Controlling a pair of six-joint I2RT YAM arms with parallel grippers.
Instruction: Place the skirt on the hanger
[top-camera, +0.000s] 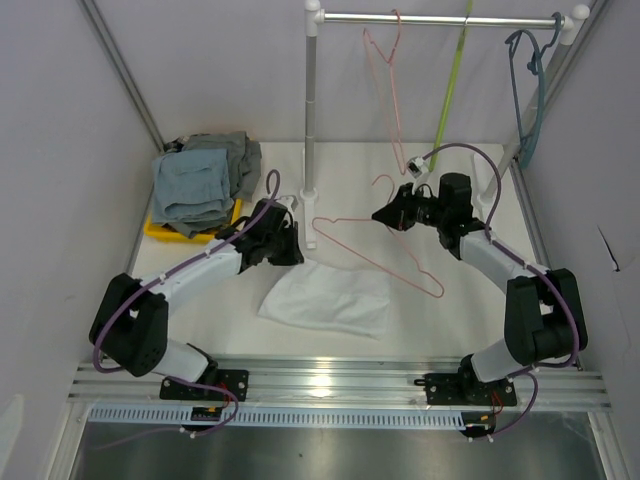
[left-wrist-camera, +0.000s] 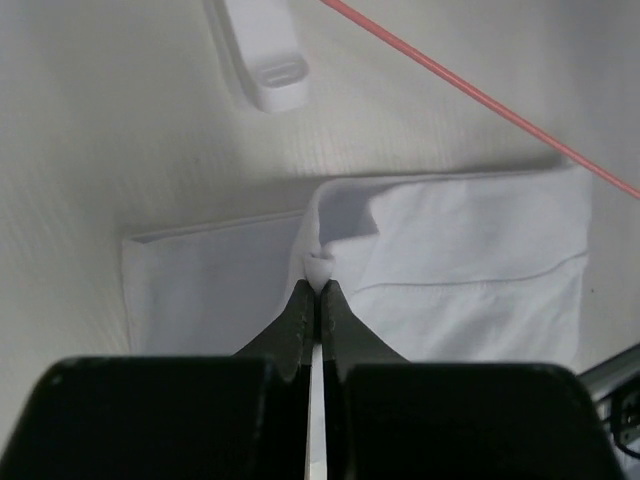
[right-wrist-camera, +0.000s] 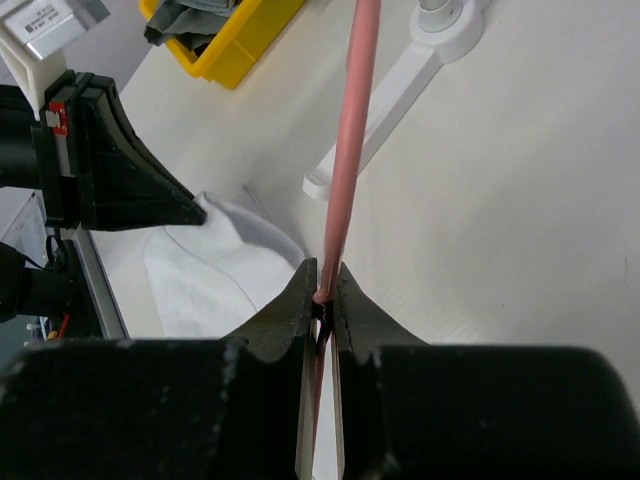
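The left gripper (left-wrist-camera: 318, 283) is pinching a small fold of the white cloth skirt (top-camera: 330, 298), which is lying flat on the pale table (top-camera: 450, 330) between the arms, probably to lift its edge. The right gripper (right-wrist-camera: 322, 292) is clamping the thin pink wire hanger (top-camera: 375, 258), holding it just beside the skirt, seemingly ready for threading.

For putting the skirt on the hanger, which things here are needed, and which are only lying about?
Needed: white skirt, pinched by the left claw; pink wire hanger, held by the right claw.
Lying about: yellow tray of grey clothes; clothes rack with a green hanger and a blue hanger.
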